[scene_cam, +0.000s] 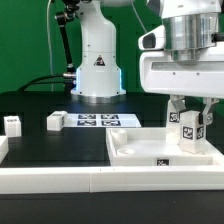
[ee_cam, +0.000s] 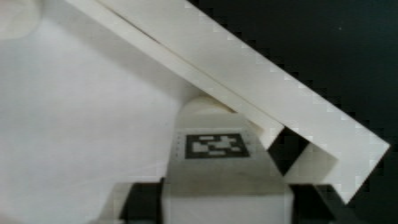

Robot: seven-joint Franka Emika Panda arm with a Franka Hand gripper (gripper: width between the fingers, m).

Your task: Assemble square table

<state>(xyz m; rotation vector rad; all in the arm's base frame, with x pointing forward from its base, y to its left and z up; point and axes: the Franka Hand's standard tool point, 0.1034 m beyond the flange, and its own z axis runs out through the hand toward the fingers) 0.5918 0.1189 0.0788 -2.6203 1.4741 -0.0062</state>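
Note:
The white square tabletop [scene_cam: 150, 152] lies tray-side up at the exterior view's right, with a raised rim. My gripper [scene_cam: 189, 120] hangs over its near right corner, shut on a short white tagged leg [scene_cam: 187, 131] held upright, with its lower end at or just above the tray floor. In the wrist view the leg [ee_cam: 217, 140] sits between my dark fingers [ee_cam: 150, 203], and my gripper [ee_cam: 226, 205] is closed on it beside the tabletop's rim [ee_cam: 214, 62]. Two loose white legs [scene_cam: 13, 124] [scene_cam: 56, 121] lie on the black table at the left.
The marker board [scene_cam: 102, 121] lies flat behind the tabletop in the middle. The robot's white base [scene_cam: 97, 70] stands at the back. A long white rail [scene_cam: 90, 181] runs along the front edge.

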